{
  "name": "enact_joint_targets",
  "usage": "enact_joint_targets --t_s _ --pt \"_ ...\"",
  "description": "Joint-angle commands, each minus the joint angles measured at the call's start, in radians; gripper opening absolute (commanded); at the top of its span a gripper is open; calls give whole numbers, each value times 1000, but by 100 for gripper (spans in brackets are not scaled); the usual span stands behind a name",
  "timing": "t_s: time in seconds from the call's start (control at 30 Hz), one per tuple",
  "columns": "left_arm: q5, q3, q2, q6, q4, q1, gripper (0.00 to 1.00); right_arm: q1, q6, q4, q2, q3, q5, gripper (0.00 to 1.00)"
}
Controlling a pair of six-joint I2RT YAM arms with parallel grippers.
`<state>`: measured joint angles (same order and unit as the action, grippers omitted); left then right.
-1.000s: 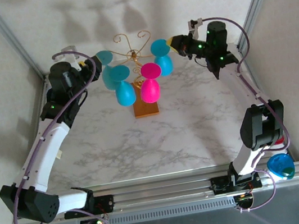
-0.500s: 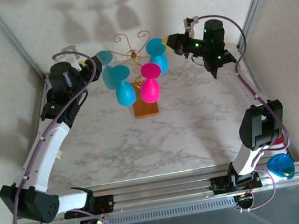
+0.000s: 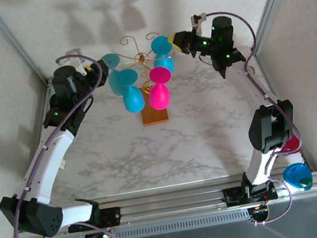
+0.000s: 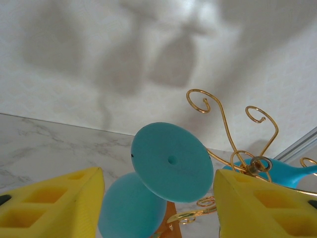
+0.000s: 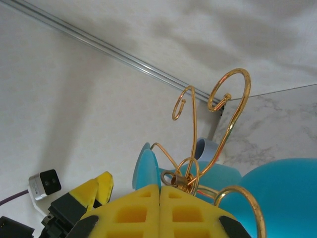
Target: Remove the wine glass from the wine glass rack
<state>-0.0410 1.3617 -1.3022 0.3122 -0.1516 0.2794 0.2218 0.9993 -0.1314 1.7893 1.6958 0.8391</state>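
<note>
1. Judging from how things hang, the removal is not yet done; four glasses hang bowl-down on the wine glass rack (image 3: 155,115), three cyan and one pink glass (image 3: 159,94).
2. The left gripper (image 4: 157,181) stands partly open and holds nothing; the cyan wine glass (image 4: 171,161) shows its round foot just ahead of it, between the two yellow fingers (image 4: 54,203) and apart from both; the bowl hangs lower, nearer the left finger.
3. The right gripper (image 5: 159,201) is pressed closed on the foot of a second cyan glass; the rack's gold hub sits just ahead of its tips; the bowl of that glass (image 5: 282,191) lies close to its right.
4. What is left, by my reading: sliding the glass out along its wire arm, carrying it clear.
</note>
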Motion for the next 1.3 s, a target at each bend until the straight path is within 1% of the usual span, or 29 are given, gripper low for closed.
enact_joint_targets --t_s 0.0,0.23,0.5,0.83,1.07,1.27 --pt "2 -15 23 7 28 7 59 9 23 -43 26 50 5 0" --pt "6 -15 23 5 31 7 60 11 55 -74 67 82 9 0" --pt "-5 -14 15 10 40 6 60 10 19 -15 89 123 -16 0" --pt "-9 -10 11 7 36 7 59 -18 49 -46 93 111 -36 0" --pt "-11 -7 9 11 39 9 60 -62 76 -72 64 65 -45 0" --pt "-11 3 7 12 23 12 59 -121 83 -94 10 -20 -50 0"
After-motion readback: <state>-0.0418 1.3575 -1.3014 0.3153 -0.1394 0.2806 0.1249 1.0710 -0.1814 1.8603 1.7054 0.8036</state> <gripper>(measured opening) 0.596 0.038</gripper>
